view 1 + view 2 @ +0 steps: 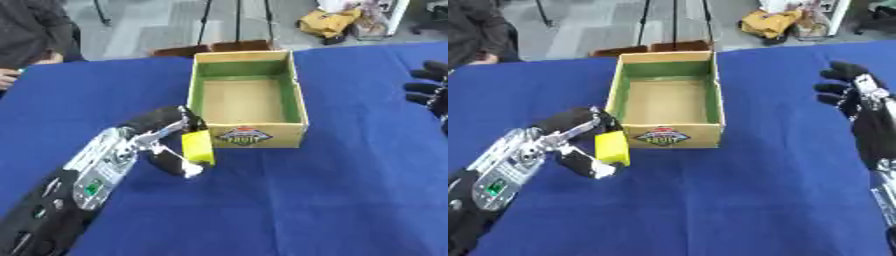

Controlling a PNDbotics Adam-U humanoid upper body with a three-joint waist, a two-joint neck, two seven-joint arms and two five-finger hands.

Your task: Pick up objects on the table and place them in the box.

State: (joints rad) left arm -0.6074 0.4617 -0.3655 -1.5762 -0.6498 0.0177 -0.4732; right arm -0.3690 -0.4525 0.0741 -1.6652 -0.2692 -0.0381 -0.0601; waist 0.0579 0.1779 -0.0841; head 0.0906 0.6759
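Note:
An open cardboard box (248, 136) with green inner walls stands at the middle of the blue table, and nothing shows inside it. My left hand (166, 137) comes in from the lower left and is shut on a small yellow block (199, 147), held between thumb and fingers just in front of the box's near left corner. My right hand (852, 92) hovers at the right edge, level with the box, with its fingers relaxed and holding nothing.
A blue cloth (289, 200) covers the table. Beyond the far edge are a brown object (210, 48) behind the box, tripod legs and a yellow bag (328, 22) on the floor. A person's arm (17, 55) shows at the far left.

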